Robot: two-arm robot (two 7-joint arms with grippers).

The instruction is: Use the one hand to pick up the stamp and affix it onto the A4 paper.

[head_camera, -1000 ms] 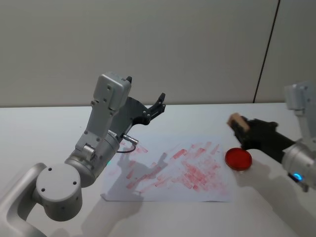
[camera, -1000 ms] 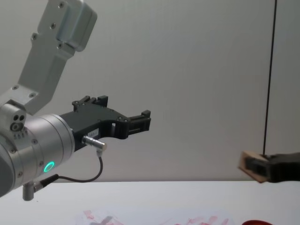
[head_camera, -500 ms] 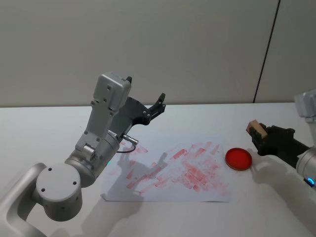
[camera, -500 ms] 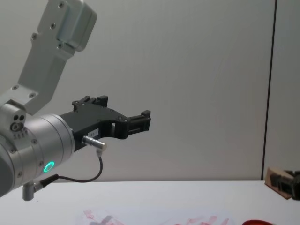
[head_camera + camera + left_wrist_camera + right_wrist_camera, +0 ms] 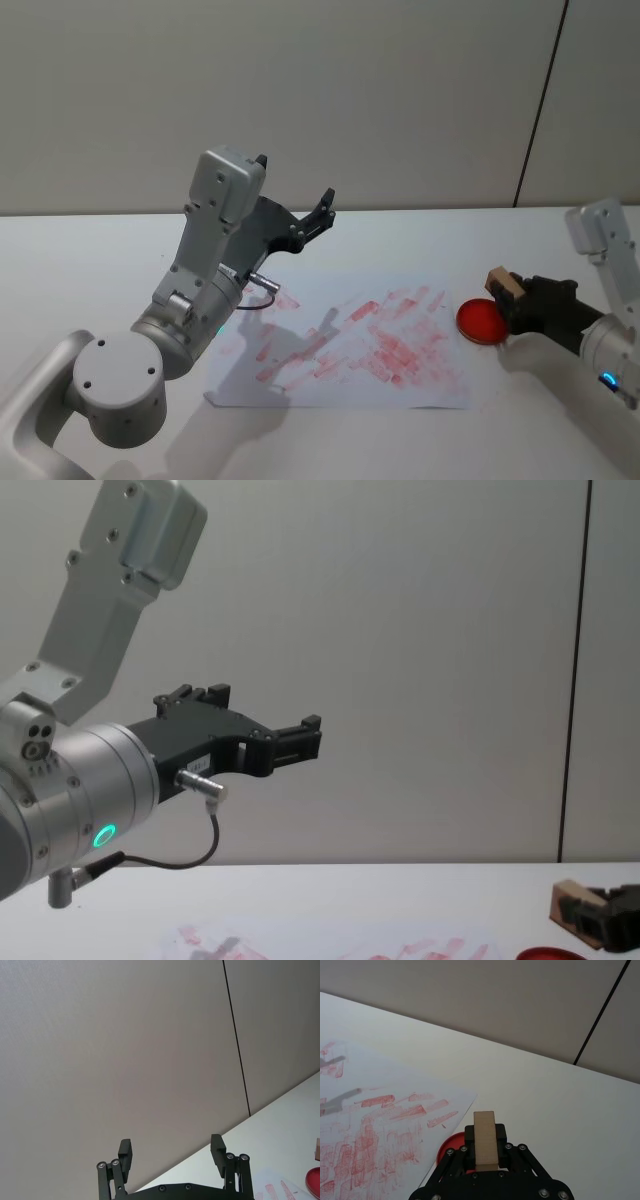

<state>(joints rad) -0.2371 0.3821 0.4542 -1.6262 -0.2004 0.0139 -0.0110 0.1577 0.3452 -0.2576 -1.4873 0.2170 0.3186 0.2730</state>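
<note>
1. Head view: right black two-fingered gripper [image 5: 512, 297] on silver wrist + pale grey arm, jaws closed on the small light-tan wooden rectangular stamp block [image 5: 503, 284]. Stamp is in the air, just over the far-right rim of the red round ink pad disc [image 5: 483, 322]. Pad sits on the white bench [image 5: 90, 260], just beside the right edge of the flat white A4 paper w/ red-pink prints [image 5: 345, 345]. Left gripper w/ looping black cable [image 5: 318, 215] is parked high over the paper's far-left corner, idle.
2. Left wrist view: left gripper [image 5: 171, 1151] jaws wide open, nothing held, pointing at the wall.
3. Right wrist view: stamp [image 5: 484, 1139] pinched between the right gripper [image 5: 485, 1156] jaws, standing clear of the tips. Ink pad [image 5: 451, 1152] mostly hidden under the gripper, paper [image 5: 385, 1125] beyond it.
4. Chest view: stamp [image 5: 574, 898] low at the right edge, held by the right gripper [image 5: 598, 917], tilted a bit. Pad rim [image 5: 548, 953] just below. Left gripper [image 5: 300, 735] up high, open.
5. Step in hand, my read: lowering the stamp back down by the pad to let go of it, can't tell if face is inked. To print well later: level the stamp face first, since it looks tilted. Translate left over the paper and aim for a bare patch, e.g. near front-left. Come straight down, press flat, lift straight up w/o dragging, else smear.
</note>
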